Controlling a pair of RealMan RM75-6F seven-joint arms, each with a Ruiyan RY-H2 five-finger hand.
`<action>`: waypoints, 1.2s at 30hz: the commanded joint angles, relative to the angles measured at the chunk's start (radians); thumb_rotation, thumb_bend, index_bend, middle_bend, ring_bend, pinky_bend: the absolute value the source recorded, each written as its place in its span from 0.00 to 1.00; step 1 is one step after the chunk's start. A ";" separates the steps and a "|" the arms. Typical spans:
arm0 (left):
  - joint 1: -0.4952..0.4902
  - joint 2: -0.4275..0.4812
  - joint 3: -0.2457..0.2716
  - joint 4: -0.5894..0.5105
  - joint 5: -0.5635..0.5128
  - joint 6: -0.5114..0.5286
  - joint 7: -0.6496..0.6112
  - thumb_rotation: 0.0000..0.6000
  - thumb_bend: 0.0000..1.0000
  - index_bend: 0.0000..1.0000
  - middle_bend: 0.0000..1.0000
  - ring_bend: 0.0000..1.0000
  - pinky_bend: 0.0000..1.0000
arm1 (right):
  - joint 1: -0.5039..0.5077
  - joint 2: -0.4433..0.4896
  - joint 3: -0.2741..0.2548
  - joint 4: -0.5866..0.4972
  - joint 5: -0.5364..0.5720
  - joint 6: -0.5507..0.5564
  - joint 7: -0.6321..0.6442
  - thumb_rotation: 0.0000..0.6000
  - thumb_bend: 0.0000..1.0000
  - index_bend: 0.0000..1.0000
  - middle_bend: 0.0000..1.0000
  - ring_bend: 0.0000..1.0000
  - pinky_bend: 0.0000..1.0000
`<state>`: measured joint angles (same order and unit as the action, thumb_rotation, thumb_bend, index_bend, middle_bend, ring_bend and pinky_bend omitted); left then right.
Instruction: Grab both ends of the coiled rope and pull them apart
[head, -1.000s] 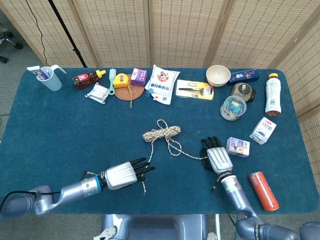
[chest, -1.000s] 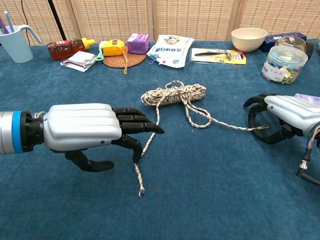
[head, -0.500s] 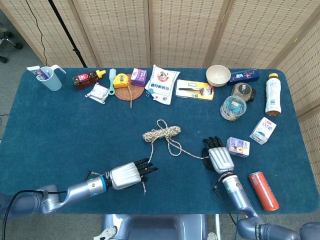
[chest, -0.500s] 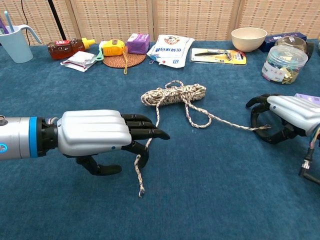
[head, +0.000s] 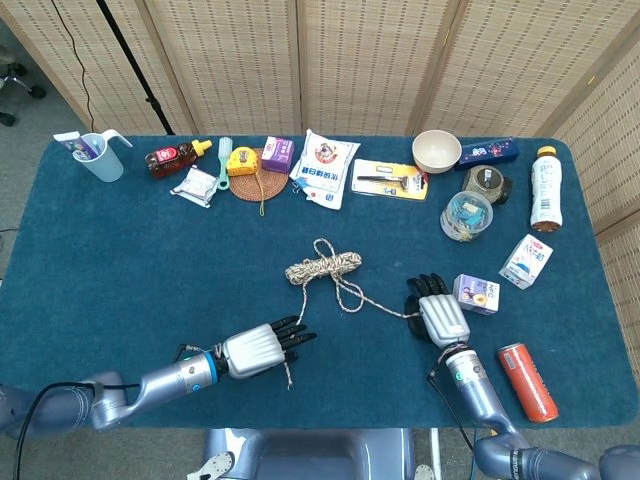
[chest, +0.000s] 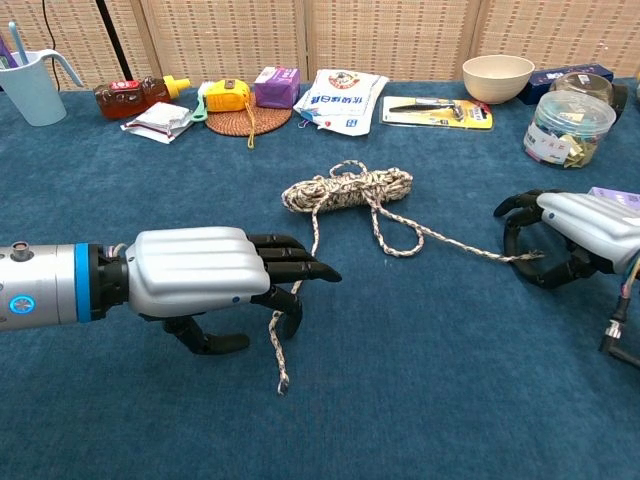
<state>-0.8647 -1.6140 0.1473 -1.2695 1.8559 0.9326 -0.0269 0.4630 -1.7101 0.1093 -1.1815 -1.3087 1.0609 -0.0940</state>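
The coiled rope (head: 323, 266) (chest: 350, 188) lies mid-table, one tail running toward me on the left and one off to the right. My left hand (head: 262, 347) (chest: 215, 280) hovers palm-down over the left tail (chest: 278, 355). Its fingers (chest: 290, 268) reach across the strand, the lower ones hooking around it, and the thumb stays well apart below. The tail's tip lies loose on the cloth. My right hand (head: 438, 312) (chest: 570, 235) is curled in a C around the right tail's end (chest: 520, 257), which runs almost straight into it.
A purple carton (head: 475, 294) stands just right of my right hand, with a red can (head: 526, 380) nearer the front edge. Along the far edge of the blue table (head: 120, 260) are a cup, bottles, packets, a bowl and a plastic tub (head: 465, 215).
My left hand slid forward over the left tail and sank a little. My right hand barely moved, and the nearby loop stayed where it was.
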 joint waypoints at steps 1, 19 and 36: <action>-0.001 -0.005 0.000 0.003 -0.005 -0.001 0.005 1.00 0.43 0.38 0.00 0.00 0.00 | 0.000 -0.001 0.000 0.002 -0.001 0.000 0.002 1.00 0.54 0.61 0.17 0.09 0.00; 0.005 -0.058 -0.005 0.043 -0.041 0.005 0.039 1.00 0.43 0.41 0.00 0.00 0.00 | -0.006 -0.004 0.002 0.018 0.000 -0.003 0.017 1.00 0.54 0.61 0.17 0.10 0.00; 0.016 -0.092 -0.013 0.067 -0.068 0.016 0.065 1.00 0.43 0.42 0.00 0.00 0.00 | -0.008 -0.007 0.005 0.025 0.001 -0.004 0.024 1.00 0.54 0.61 0.17 0.10 0.00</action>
<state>-0.8486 -1.7054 0.1346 -1.2026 1.7881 0.9482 0.0377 0.4554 -1.7175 0.1142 -1.1563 -1.3081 1.0567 -0.0697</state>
